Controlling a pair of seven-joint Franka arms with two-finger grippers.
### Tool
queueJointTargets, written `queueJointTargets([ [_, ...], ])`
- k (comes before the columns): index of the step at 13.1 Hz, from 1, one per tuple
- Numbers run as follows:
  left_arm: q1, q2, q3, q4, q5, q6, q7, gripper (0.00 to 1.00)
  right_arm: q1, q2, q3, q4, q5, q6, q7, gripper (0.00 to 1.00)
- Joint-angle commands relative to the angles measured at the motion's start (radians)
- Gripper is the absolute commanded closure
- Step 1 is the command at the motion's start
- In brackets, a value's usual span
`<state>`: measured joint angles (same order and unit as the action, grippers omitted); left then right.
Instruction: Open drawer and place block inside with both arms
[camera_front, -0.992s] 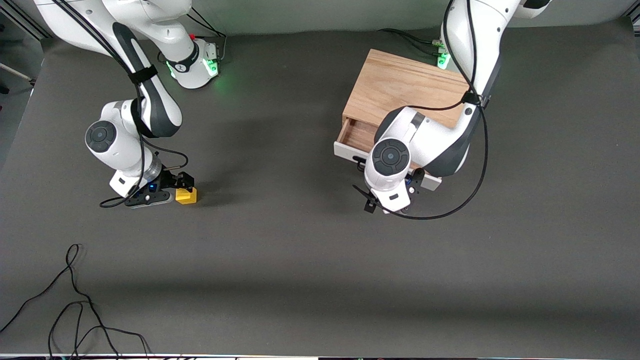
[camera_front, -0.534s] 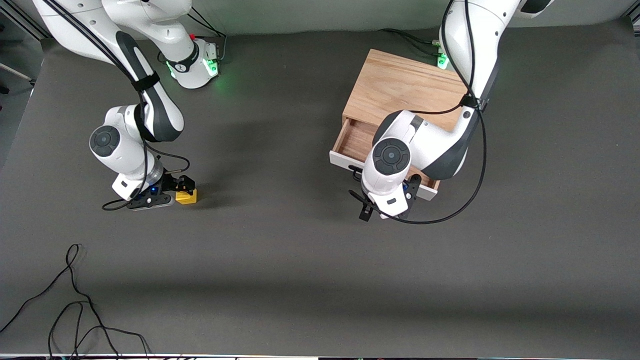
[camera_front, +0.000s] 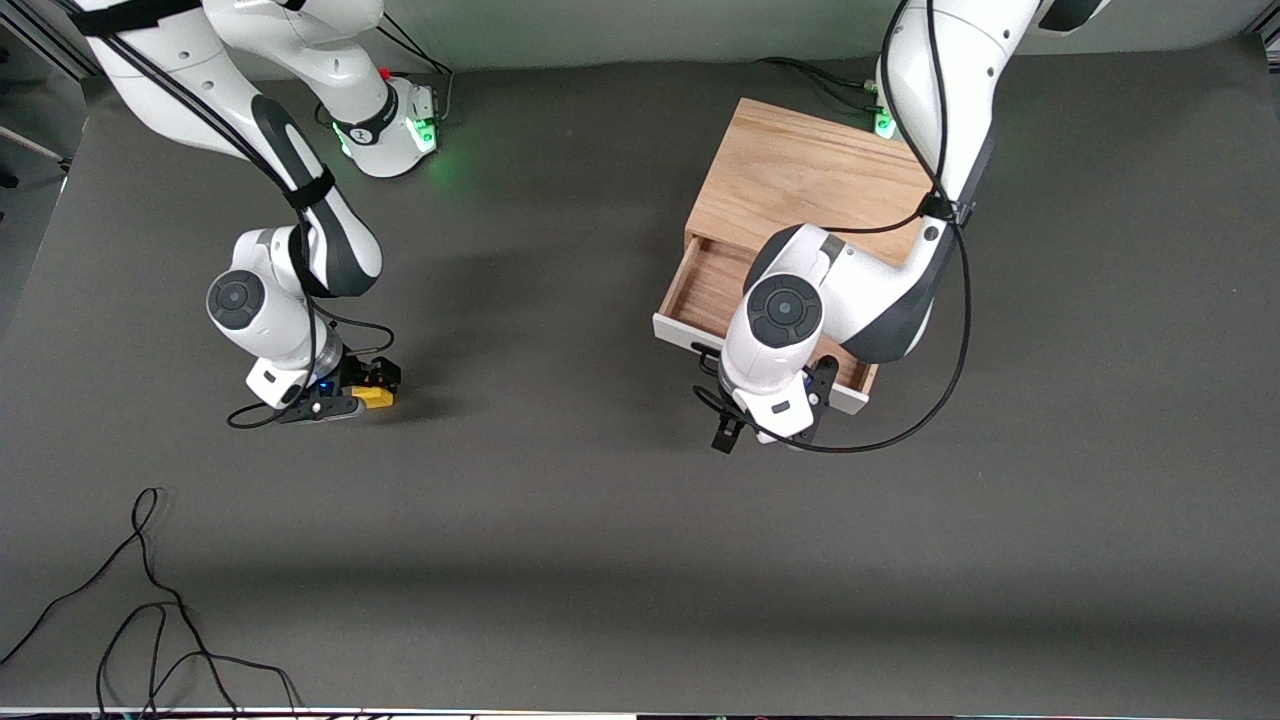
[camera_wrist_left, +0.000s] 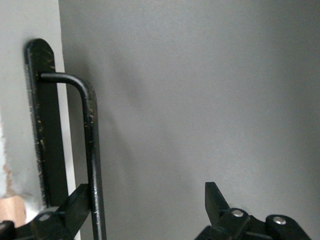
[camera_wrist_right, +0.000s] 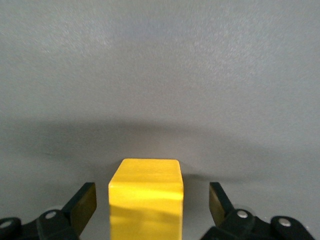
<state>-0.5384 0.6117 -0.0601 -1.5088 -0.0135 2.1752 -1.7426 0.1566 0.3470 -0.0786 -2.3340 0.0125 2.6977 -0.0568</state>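
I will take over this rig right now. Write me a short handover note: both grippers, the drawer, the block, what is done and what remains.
Left gripper: open, one finger hooked behind the black wire handle of the drawer.
Right gripper: open, fingers on either side of the yellow block, not touching it; the block sits on the table toward the right arm's end.
Done: drawer partly pulled out of the oak box.
Left: grasp the block, carry it over, place it in the drawer.

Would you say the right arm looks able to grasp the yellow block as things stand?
Probably yes: the right pincer is open, with the block between its fingers, gaps on both sides, and nothing blocking it.
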Motion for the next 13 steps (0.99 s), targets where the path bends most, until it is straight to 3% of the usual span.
queueJointTargets([
  [1,-0.002,0.028,-0.001,0.061,0.012,0.05,-0.012,0.0,0.008,0.006,-0.004,0.004,-0.02,0.016,0.017,0.16],
  [4,0.001,0.02,0.0,0.094,0.015,0.041,-0.008,0.0,0.009,0.006,-0.004,0.005,-0.02,0.014,0.015,0.49],
  [7,0.043,-0.016,0.006,0.16,0.049,-0.003,0.014,0.0,0.011,-0.002,-0.003,0.012,-0.02,0.007,0.02,0.73],
  [10,0.121,-0.127,0.003,0.164,0.053,-0.136,0.235,0.0,0.011,-0.032,-0.001,0.031,-0.02,-0.027,0.023,0.8],
  [13,0.211,-0.205,-0.001,0.159,0.009,-0.294,0.479,0.0,0.012,-0.069,0.003,0.164,-0.014,-0.244,0.028,0.8],
])
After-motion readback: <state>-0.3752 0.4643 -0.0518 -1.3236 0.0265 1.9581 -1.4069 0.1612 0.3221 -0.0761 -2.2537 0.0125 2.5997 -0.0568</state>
